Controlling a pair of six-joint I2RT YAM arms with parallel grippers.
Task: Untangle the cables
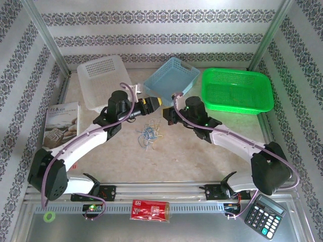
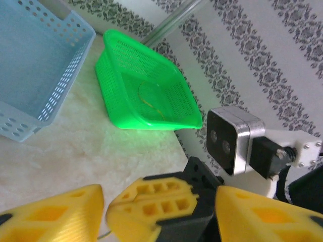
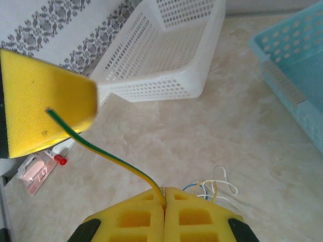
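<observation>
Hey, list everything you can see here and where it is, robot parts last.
white basket: one, white, far left.
blue basket: one, pale blue, far centre.
green basket: one, green, far right.
book: one, pale cover, left edge.
cables: one tangle, blue, white, yellow, table centre.
red packet: one, red, near rail.
calculator: one, black, near right corner.
tape ring: one, green, near left corner.
left gripper: one, yellow fingers, open, near blue basket.
right gripper: one, yellow fingers, shut on yellow-green wire.
</observation>
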